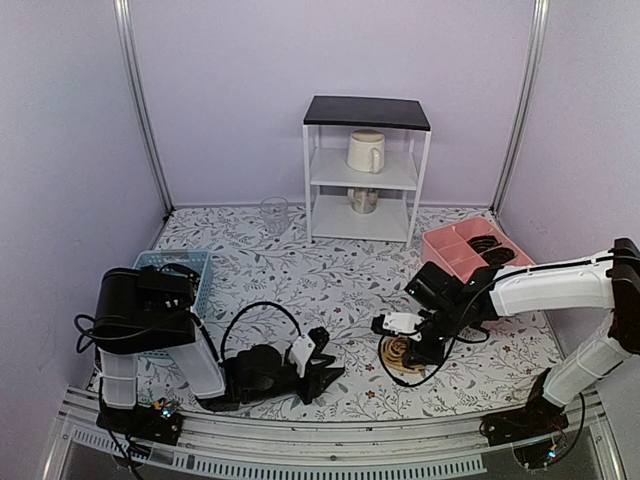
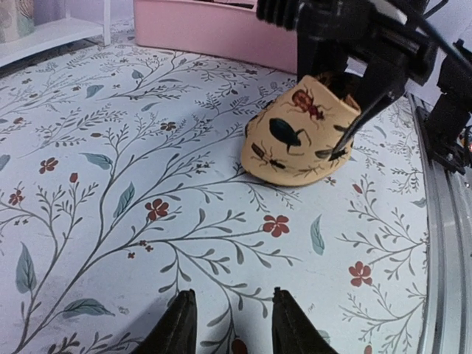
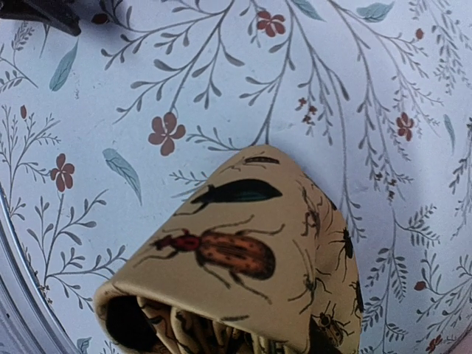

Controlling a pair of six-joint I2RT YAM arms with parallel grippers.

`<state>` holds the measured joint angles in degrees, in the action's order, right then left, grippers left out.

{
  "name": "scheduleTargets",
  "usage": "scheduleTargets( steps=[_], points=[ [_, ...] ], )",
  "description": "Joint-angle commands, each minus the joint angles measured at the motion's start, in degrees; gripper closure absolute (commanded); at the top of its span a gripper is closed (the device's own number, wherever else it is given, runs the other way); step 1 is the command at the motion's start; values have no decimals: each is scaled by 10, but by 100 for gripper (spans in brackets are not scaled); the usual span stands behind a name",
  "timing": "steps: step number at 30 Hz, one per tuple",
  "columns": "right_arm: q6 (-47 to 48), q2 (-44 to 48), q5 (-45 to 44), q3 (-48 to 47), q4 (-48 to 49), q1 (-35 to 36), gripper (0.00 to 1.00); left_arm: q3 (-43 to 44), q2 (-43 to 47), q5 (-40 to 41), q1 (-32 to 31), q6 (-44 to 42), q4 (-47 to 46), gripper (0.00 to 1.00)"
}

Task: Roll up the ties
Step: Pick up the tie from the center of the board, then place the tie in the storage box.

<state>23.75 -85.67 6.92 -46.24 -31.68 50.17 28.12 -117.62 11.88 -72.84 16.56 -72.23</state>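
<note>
A tan tie [image 1: 403, 355] printed with beetles and ants is rolled into a coil and held tilted by my right gripper just above the floral table, right of centre near the front. It also shows in the left wrist view [image 2: 295, 140] and fills the lower half of the right wrist view [image 3: 251, 258]. My right gripper [image 1: 415, 345] is over the roll, and one dark finger [image 2: 365, 110] presses its side while the other goes down behind it. My left gripper [image 1: 325, 372] rests low on the table, left of the roll, open and empty [image 2: 230, 295]. Dark rolled ties [image 1: 490, 250] sit in the pink tray.
The pink divided tray [image 1: 450, 250] stands at the back right. A blue mesh basket [image 1: 195, 262] sits behind the left arm. A white shelf [image 1: 365, 190] with a mug [image 1: 365, 150] and a clear glass [image 1: 274, 213] stand at the back. A metal rail [image 2: 442, 221] runs along the front edge.
</note>
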Motion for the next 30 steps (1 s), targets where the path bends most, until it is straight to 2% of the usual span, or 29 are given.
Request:
scheduleTargets(
  steps=[1, 8, 15, 19, 22, 24, 27, 30],
  points=[
    [-17, 53, -23, -17, -20, -21, 74, -7, 16, 10, 4, 7, -18, 65],
    [-72, 73, -49, -41, -12, -53, 78, -14, 20, 14, 4, 9, -21, 65],
    [-242, 93, -166, -85, 15, -101, 78, -29, 30, 22, 3, 10, -32, 65],
    [-338, 96, -222, -119, -13, -151, 79, -40, 39, 27, 3, 10, -41, 65],
    [-388, 107, -263, -145, -35, -186, 75, -52, 43, 32, 3, 11, -48, 65],
    [-445, 112, -251, -162, -51, -224, 75, -57, 44, 36, 3, 13, -51, 65],
    [-481, 114, -226, -177, -60, -275, 75, -64, 44, 40, 2, 14, -55, 65],
    [-505, 110, -236, -178, -60, -308, 74, -68, 65, 45, 1, 13, -57, 65]
  ],
)
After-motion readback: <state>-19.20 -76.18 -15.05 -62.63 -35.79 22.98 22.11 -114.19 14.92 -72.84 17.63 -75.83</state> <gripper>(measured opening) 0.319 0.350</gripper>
